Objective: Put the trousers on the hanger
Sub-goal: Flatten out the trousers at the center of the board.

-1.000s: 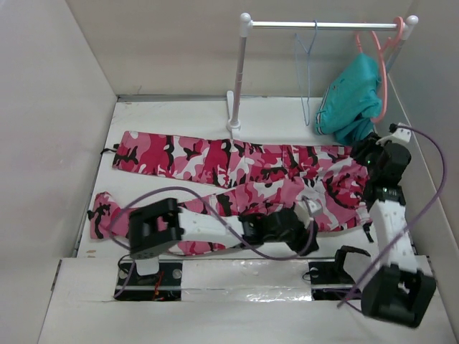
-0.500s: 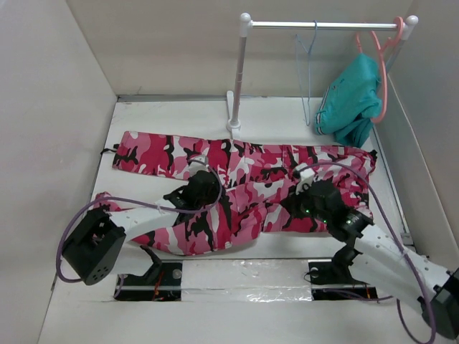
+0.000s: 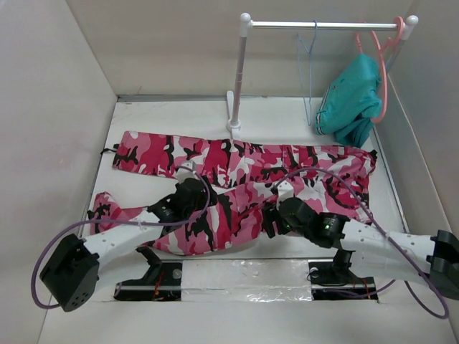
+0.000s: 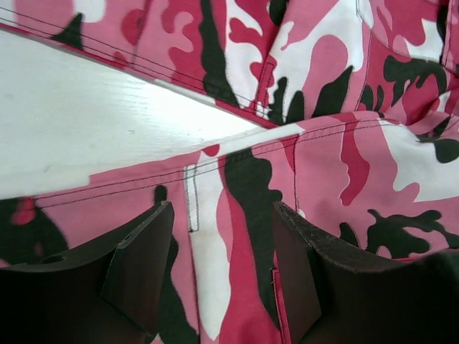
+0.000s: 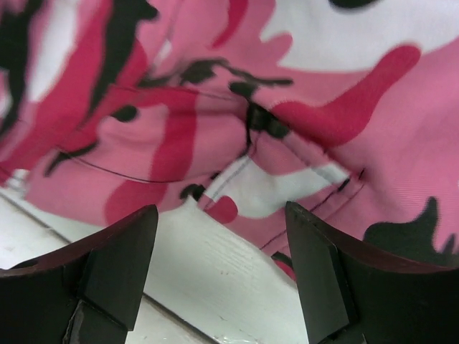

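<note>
Top external shows me the trousers (image 3: 244, 168) spread out on the white worktop (image 3: 172, 118), soft pink-white-black camo cloth with stitched seams. Left jaws and right jaws both sit wide apart right over it.

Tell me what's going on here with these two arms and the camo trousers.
Both arms are bent low over the trousers, which lie spread flat on the table. The left gripper and the right gripper are open just above the cloth's near side, gripping nothing yet. The hanger hangs bare on the rail at the back.
</note>
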### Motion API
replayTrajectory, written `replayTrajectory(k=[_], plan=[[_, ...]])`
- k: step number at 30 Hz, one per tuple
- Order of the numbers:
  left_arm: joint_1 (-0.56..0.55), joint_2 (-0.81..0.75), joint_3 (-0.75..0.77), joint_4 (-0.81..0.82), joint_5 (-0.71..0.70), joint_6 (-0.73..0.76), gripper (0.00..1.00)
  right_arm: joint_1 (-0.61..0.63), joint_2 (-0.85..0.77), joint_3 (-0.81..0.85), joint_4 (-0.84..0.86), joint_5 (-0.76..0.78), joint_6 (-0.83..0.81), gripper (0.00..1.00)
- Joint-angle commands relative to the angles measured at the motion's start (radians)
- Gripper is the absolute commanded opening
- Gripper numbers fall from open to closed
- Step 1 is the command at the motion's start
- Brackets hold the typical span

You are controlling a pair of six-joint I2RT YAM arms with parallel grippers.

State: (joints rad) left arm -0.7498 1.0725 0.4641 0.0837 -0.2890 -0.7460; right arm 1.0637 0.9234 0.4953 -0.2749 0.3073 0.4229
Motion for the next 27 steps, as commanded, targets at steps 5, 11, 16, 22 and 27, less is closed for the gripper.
replayTrajectory(k=[5, 11, 16, 22, 27], plan=[[0.079, -0.282, 0.048, -0.232, -0.156, -0.049, 0.51, 0.143, 0.086, 0.061, -0.052, 0.168, 0.102, 0.61], [0.118, -0.518, 0.160, -0.350, -0.125, -0.018, 0.32, 0.231, 0.073, 0.235, 0.012, 0.109, -0.093, 0.17], [0.118, -0.568, 0.346, -0.516, -0.177, 0.074, 0.25, 0.231, 0.378, 0.392, 0.316, -0.077, -0.257, 0.08], [0.118, -0.579, 0.605, -0.634, -0.280, 0.194, 0.26, 0.231, 0.897, 0.756, 0.365, -0.200, -0.305, 0.56], [0.118, -0.614, 0.627, -0.648, -0.294, 0.235, 0.28, 0.222, 1.124, 1.020, 0.310, -0.210, -0.334, 0.70]])
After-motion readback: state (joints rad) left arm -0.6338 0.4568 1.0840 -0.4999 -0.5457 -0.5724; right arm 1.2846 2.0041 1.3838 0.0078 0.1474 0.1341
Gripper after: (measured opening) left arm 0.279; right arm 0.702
